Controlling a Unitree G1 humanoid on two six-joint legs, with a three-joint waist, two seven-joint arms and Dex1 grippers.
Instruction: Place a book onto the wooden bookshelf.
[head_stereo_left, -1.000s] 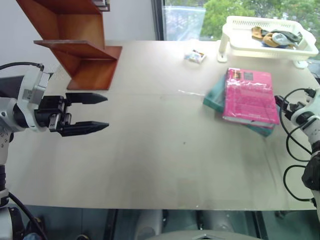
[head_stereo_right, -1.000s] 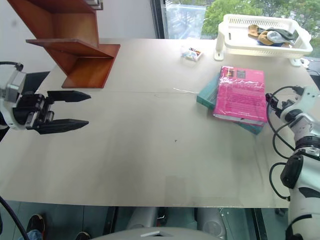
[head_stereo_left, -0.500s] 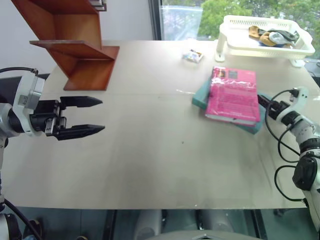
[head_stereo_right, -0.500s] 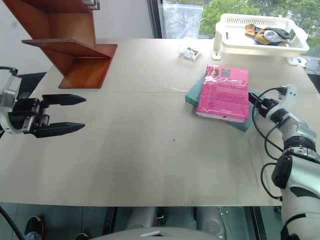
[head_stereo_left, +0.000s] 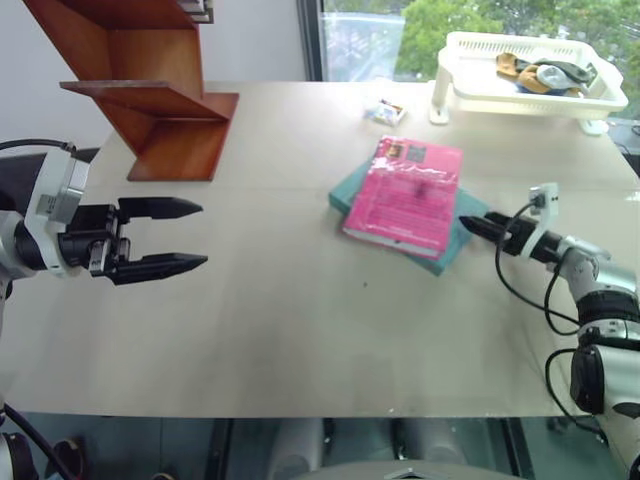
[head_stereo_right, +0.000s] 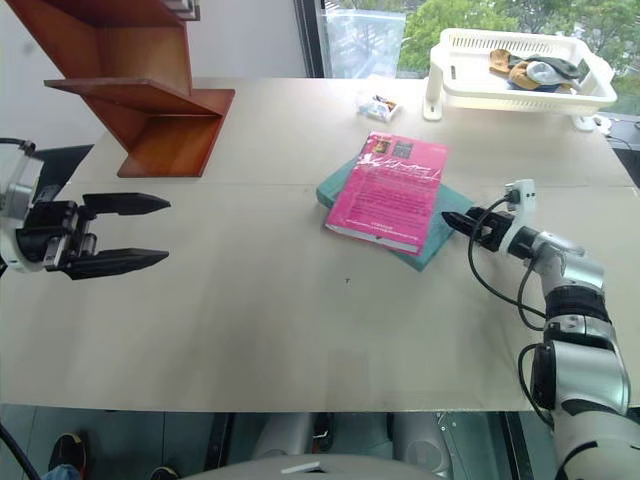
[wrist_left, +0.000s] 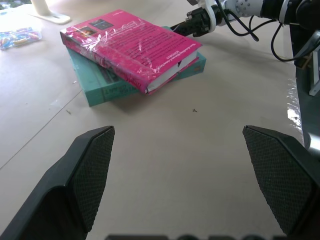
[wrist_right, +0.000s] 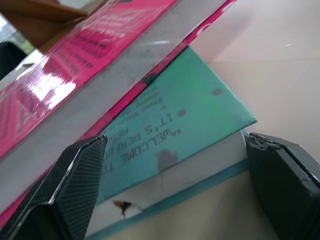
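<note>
Early stage: book (head_stereo_left: 404, 194) lies on teal book (head_stereo_left: 444, 248), well apart from wooden bookshelf (head_stereo_left: 150, 90). Right gripper (wrist_right: 170, 165) spread wide at the stack's corner, nothing grasped; left gripper (head_stereo_left: 170, 236) wide, empty

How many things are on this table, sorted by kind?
Books: 2, a pink book on a teal book
Wooden bookshelf: 1
White basket rack: 1
Small packet: 1
Total: 5
</note>
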